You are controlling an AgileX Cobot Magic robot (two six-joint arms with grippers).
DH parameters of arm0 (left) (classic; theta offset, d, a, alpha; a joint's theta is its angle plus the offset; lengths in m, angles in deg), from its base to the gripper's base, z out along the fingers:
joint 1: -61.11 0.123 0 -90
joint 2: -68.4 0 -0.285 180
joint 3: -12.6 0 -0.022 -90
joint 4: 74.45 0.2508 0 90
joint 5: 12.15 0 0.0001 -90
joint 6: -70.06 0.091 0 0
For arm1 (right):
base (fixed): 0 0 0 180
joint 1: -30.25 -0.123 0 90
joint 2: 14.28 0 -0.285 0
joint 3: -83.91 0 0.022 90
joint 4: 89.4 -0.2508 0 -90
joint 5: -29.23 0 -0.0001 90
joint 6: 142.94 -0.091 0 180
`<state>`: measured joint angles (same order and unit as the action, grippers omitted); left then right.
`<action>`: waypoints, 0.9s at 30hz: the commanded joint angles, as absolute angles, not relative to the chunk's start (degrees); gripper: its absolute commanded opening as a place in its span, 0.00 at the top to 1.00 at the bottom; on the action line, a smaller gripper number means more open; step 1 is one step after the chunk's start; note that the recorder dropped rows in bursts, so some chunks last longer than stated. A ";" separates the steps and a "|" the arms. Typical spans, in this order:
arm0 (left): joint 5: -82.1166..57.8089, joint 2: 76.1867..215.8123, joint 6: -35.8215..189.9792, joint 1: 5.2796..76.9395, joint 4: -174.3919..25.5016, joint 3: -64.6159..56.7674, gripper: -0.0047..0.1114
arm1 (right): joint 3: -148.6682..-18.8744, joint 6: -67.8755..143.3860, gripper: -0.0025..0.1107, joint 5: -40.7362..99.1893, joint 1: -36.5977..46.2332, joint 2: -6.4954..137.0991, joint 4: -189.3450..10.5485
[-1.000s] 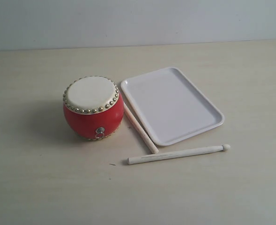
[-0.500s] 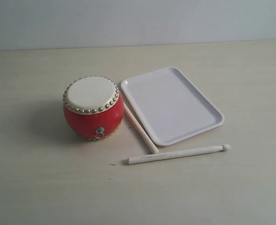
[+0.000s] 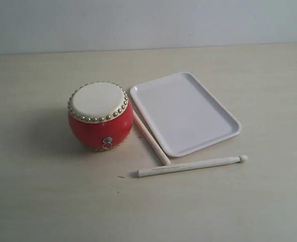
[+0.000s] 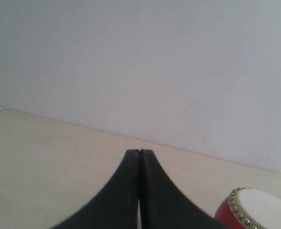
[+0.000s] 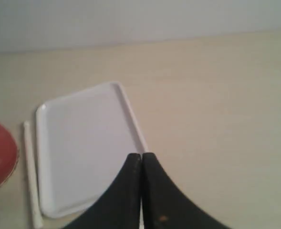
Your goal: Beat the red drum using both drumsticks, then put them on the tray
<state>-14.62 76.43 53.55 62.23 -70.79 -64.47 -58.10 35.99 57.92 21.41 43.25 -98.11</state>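
1. A glossy red drum (image 3: 100, 116), barrel-shaped, with a smooth cream skin ringed in gold studs and a small metal ring on its side, stands upright on the pale, matte bench (image 3: 37, 201).
2. At the drum's 3 o'clock lies the tray (image 3: 184, 113), a flat white plastic rectangle with rounded corners and a low raised rim. It sits askew to the bench's far edge.
3. The slanted drumstick (image 3: 151, 137), slim pale wood, lies in the narrow gap between drum and tray. It runs along the tray's long rim, with its butt end pointing to 5 o'clock. Whether it touches either one cannot be told.
4. The near drumstick (image 3: 191, 165) lies at the tray's 6 o'clock, just off the near corner. Its rounded bead tip points to 3 o'clock, and its butt sits close by the other stick's end.
5. The left hand (image 4: 139, 152), smooth, black and tapered, has its fingers pressed together on nothing, with the drum's studded rim beyond it.
6. The right hand (image 5: 141, 155), alike in shape, is likewise closed and empty, with the tray and the slanted drumstick in its view.
7. Bare bench spreads wide at the drum's 9 o'clock, the tray's 3 o'clock and the near drumstick's 6 o'clock. A plain pale wall (image 3: 138, 25) closes the far edge at 12 o'clock.
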 commanded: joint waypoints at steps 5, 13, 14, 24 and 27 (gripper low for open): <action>-13.84 76.19 53.38 62.45 -70.62 -64.62 0.96 | -76.75 59.49 0.98 78.60 16.09 68.20 -118.26; -13.84 76.19 53.38 62.45 -70.62 -64.62 0.96 | -90.44 57.37 0.98 84.13 2.07 87.35 -105.34; -13.84 76.19 53.38 62.45 -70.62 -64.62 0.96 | -91.78 57.13 0.97 84.50 1.17 89.56 -104.09; -13.84 76.19 53.38 62.45 -70.62 -64.62 0.96 | -101.08 59.77 0.75 89.74 -2.44 102.11 -102.43; -13.84 76.19 53.38 62.45 -70.62 -64.62 0.96 | -101.08 59.87 0.73 89.69 -2.44 103.83 -102.29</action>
<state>-14.53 76.43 53.55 62.23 -70.79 -64.47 -100.41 58.97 89.44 -2.33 102.66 -102.76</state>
